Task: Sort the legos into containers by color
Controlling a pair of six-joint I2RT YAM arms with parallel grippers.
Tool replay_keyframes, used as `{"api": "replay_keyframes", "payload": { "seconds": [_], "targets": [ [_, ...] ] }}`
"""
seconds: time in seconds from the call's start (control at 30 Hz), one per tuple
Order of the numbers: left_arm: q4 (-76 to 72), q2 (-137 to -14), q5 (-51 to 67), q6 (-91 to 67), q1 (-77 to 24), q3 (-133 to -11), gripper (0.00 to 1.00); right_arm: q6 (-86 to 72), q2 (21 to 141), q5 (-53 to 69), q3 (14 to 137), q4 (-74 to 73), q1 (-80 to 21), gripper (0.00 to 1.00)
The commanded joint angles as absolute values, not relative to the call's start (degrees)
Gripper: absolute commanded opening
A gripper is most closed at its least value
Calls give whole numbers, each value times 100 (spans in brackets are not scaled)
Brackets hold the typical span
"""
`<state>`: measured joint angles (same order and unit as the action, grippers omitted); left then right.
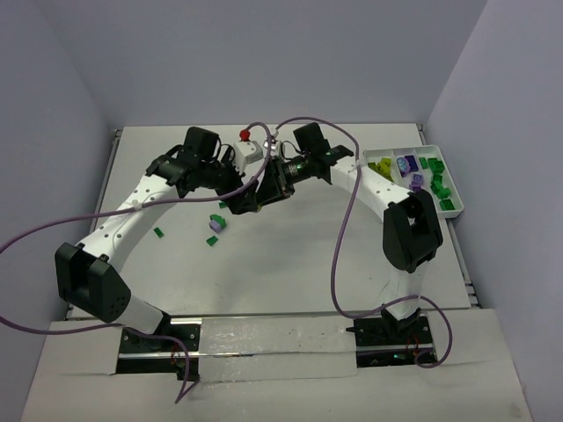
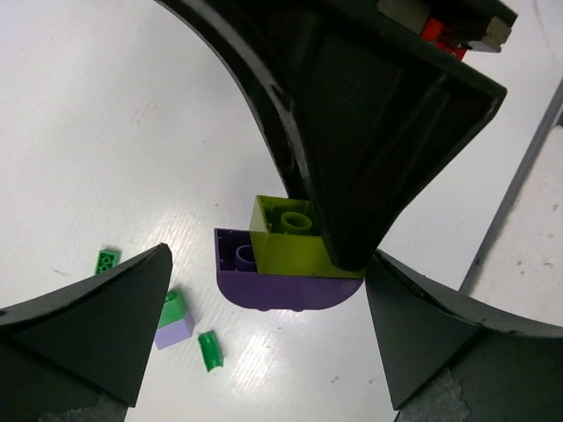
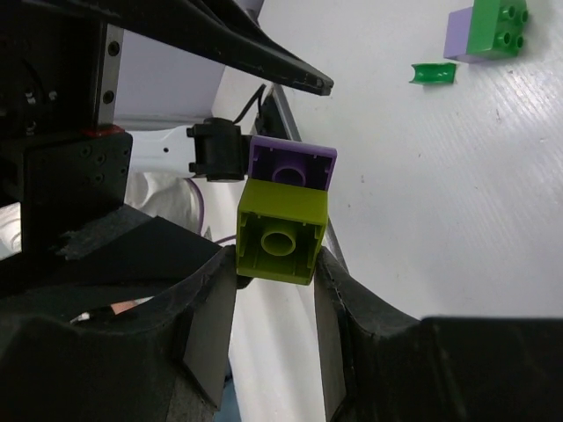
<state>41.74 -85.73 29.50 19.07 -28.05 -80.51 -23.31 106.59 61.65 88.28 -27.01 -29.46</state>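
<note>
White table (image 1: pixel 290 264), lilac walls (image 1: pixel 264 53); left fingers (image 2: pixel 88 325) spread, right fingers (image 3: pixel 204 327) pinching yellow-green brick (image 3: pixel 281 233).

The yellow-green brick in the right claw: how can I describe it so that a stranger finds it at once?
Look over the middle of the table: there the right claw pinches a yellow-green brick by its sides. It has one round tube inside and is joined to a purple brick. Unlike the green-on-lavender pair lying on the table, it is held.
</note>
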Motion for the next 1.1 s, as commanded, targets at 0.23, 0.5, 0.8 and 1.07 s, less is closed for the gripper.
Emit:
{"api": "replay_keyframes", "payload": {
  "seconds": [0.23,0.5,0.8,1.07],
  "targets": [
    [3961,-8207,5968,783,-1218,-8314,99,-1601,10332,7156,8763,-2521,-2234,0],
    [2403,-8591,7800,-1127,-1252,-7494,93,-1130,10200,7768,8911,-2575,-2307,0],
    [2376,-8622,7413,-990,-1684,-7506,92,-1195,10054,7972,8956,-2454,-2507,0],
    [2465,-8721,7172,-895,-1960,-7561,88,-1195,9948,8052,8991,-2460,-2673,0]
  ]
}}
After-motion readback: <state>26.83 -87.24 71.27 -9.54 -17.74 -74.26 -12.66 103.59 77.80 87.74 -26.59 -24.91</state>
